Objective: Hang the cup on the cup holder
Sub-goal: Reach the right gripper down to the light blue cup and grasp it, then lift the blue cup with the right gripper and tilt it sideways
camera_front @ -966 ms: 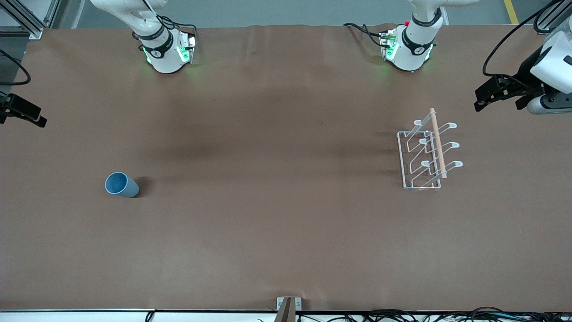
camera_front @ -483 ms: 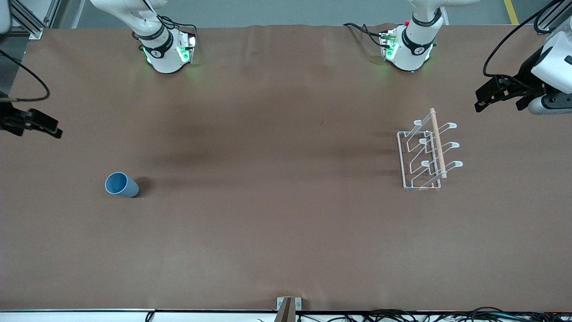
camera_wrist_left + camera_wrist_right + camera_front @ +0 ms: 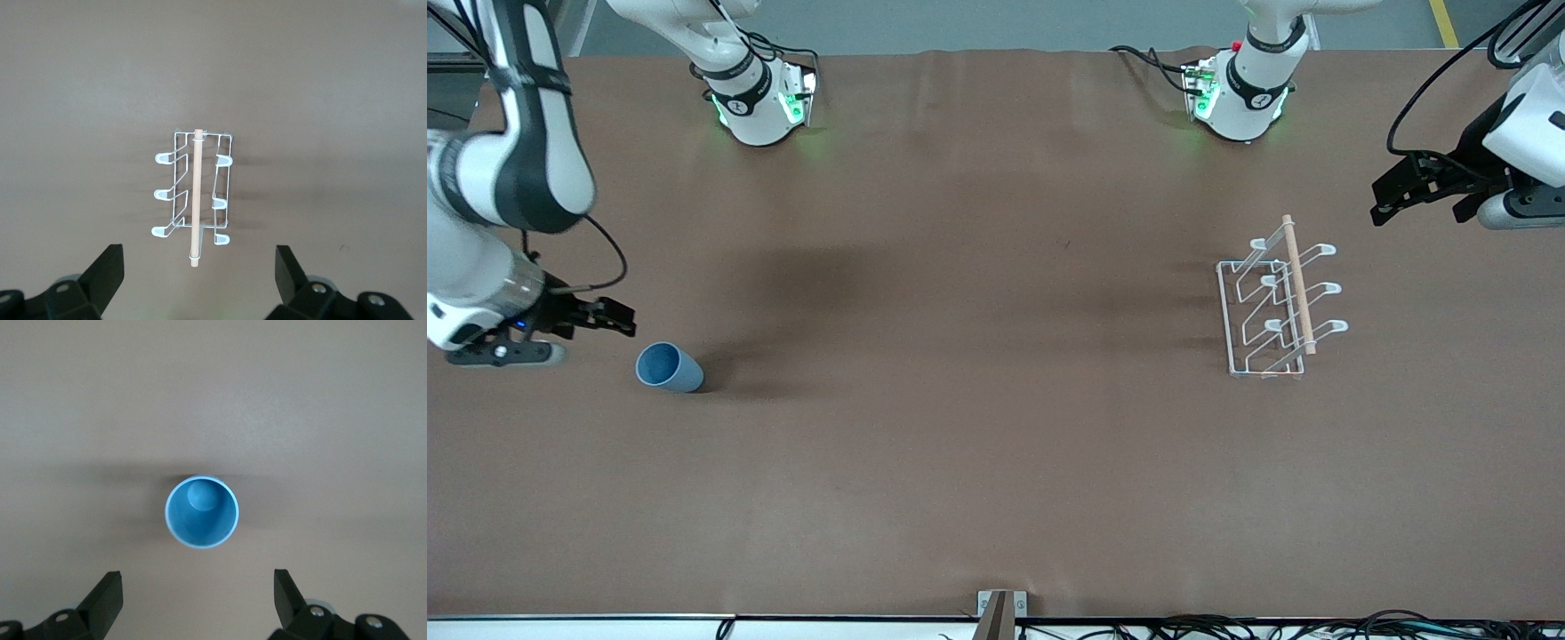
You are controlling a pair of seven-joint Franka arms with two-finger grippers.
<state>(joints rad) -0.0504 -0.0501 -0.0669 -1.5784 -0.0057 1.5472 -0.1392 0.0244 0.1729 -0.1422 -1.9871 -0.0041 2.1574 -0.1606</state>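
The light-blue cup (image 3: 669,367) stands upright, mouth up, on the brown table toward the right arm's end. The right wrist view looks straight down into the cup (image 3: 201,512). My right gripper (image 3: 624,318) hangs open and empty over the table just beside the cup; its jaws (image 3: 198,590) are spread wide and do not touch it. The white wire cup holder (image 3: 1276,307) with its wooden rod stands toward the left arm's end and also shows in the left wrist view (image 3: 197,197). My left gripper (image 3: 1380,203) waits open and empty over the table beside the holder (image 3: 199,267).
Both arm bases (image 3: 760,107) (image 3: 1240,98) stand along the table's edge farthest from the front camera. A small metal bracket (image 3: 1001,609) sits at the nearest edge, and cables (image 3: 1272,627) run along it. The brown table cover (image 3: 978,356) is bare between cup and holder.
The right arm has swung in from the table's end and its gripper now hangs beside the cup. The left arm, cup and holder have not moved.
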